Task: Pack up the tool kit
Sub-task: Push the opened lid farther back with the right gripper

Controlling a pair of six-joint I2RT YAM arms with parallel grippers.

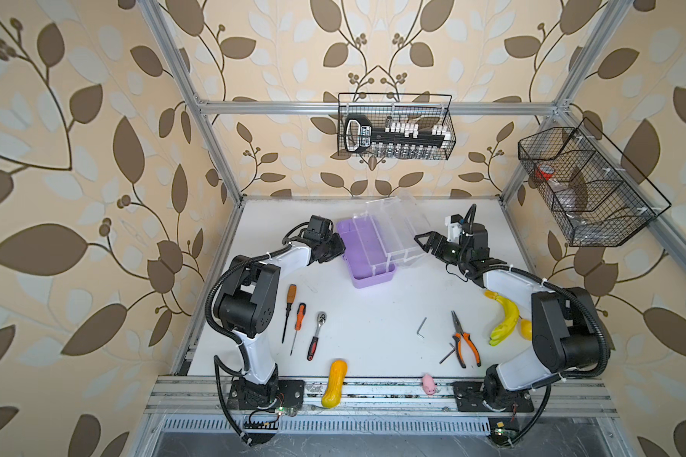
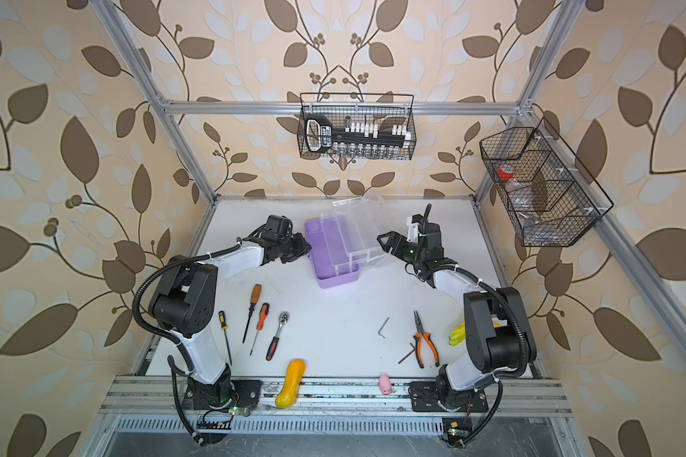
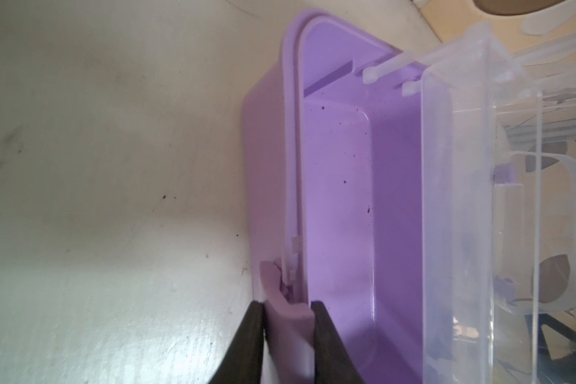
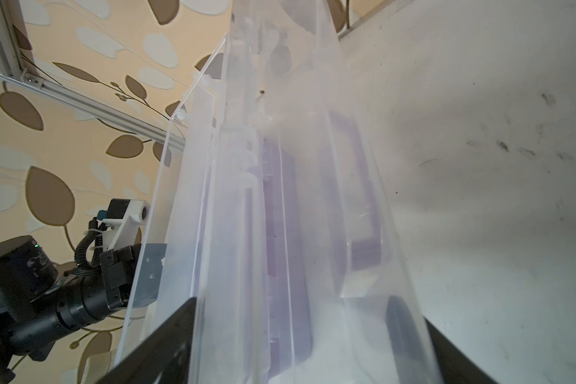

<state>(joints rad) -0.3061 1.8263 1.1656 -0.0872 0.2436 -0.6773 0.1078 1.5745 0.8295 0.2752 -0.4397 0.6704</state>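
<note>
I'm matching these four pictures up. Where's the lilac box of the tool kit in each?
Top view: lilac box, rear centre of table.
Top view: same spot.
Left wrist: fills the middle.
Right wrist: lilac seen dimly through plastic.
Shared landmark: its raised clear lid.

the box point(image 1: 373, 279) is smooth purple plastic, a bit shiny inside. its lid point(image 1: 399, 223) is clear plastic you can see through. the table point(image 1: 373, 316) is white, dull and scuffed. the basket point(image 1: 446, 148) is thin black wire. the frame bar point(image 1: 278, 107) is silver metal.
</note>
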